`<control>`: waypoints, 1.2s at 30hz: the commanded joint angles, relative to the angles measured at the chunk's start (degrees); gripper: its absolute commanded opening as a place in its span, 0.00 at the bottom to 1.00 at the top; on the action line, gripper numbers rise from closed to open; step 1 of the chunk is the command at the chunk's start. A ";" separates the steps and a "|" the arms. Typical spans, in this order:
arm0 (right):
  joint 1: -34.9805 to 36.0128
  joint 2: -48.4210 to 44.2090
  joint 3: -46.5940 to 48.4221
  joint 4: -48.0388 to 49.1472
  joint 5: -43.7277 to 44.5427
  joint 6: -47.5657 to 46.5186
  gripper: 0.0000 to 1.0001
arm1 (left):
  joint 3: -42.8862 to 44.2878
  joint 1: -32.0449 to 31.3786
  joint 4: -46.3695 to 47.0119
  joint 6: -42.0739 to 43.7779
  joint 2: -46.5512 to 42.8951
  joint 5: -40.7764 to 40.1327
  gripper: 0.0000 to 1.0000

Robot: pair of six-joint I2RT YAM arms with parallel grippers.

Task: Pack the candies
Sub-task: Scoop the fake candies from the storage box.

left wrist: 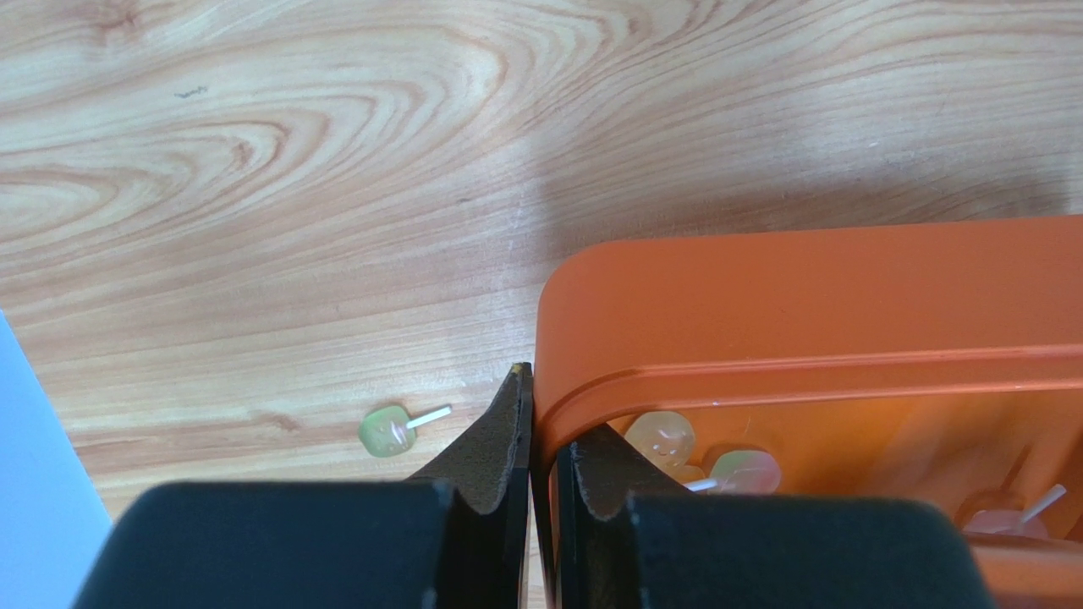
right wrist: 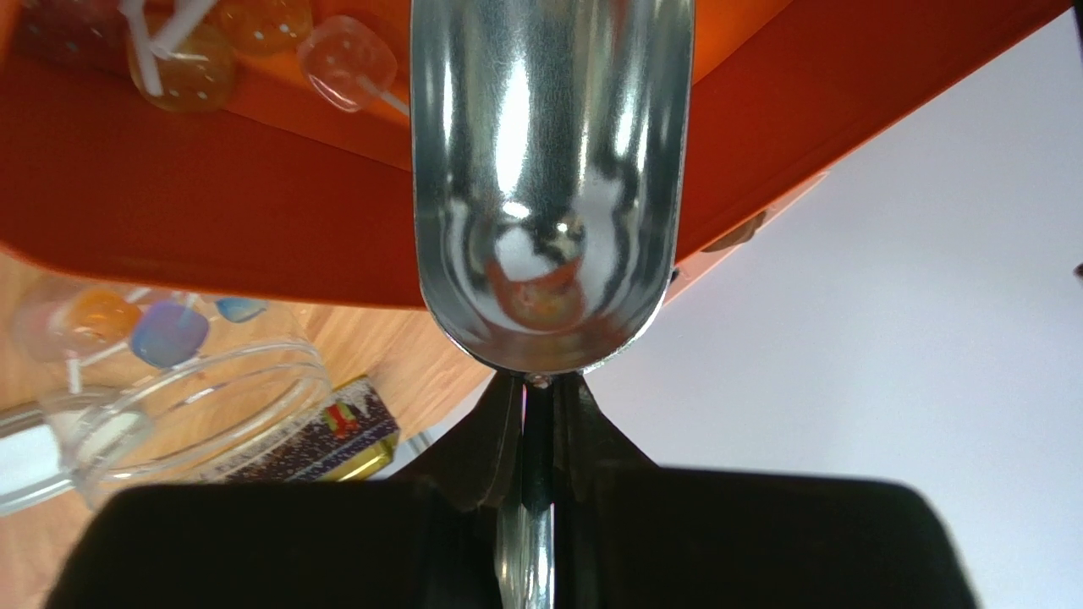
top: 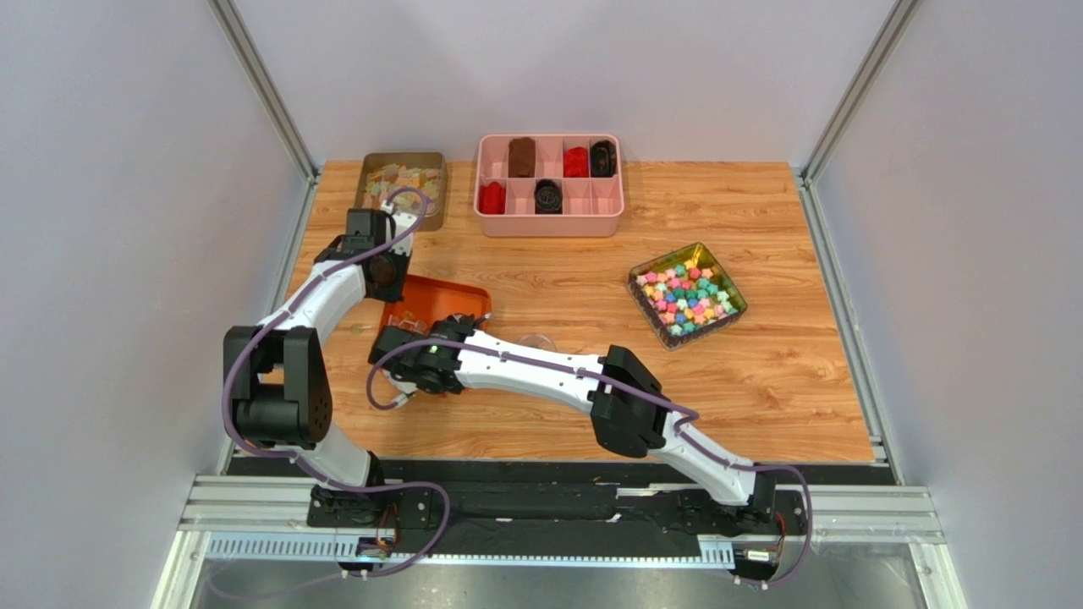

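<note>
Candies (left wrist: 664,439) lie in the orange tray (left wrist: 814,317), just beside your left gripper (left wrist: 540,425), which is clamped on its rim. Your right gripper (right wrist: 537,396) grips a metal scoop (right wrist: 553,165) over the tray.

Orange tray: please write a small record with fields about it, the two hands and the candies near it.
left hand: shut on the rim of the orange tray
right hand: shut on the handle of a metal scoop
scoop bowl: reaches to the tray
candies: several in the tray, some in a clear cup nearby
stray piece: one green candy on the table, outside the tray
</note>
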 commanded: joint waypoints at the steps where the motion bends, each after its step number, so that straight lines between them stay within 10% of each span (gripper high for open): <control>1: 0.68 2.70 2.31 -3.56 -3.03 5.85 0.00 | -0.40 -0.22 2.94 -3.98 -2.94 1.37 0.00; 36: 3.32 9.48 5.39 8.65 -14.73 23.34 0.00 | -1.99 -0.22 4.97 -5.74 -2.50 -0.12 0.00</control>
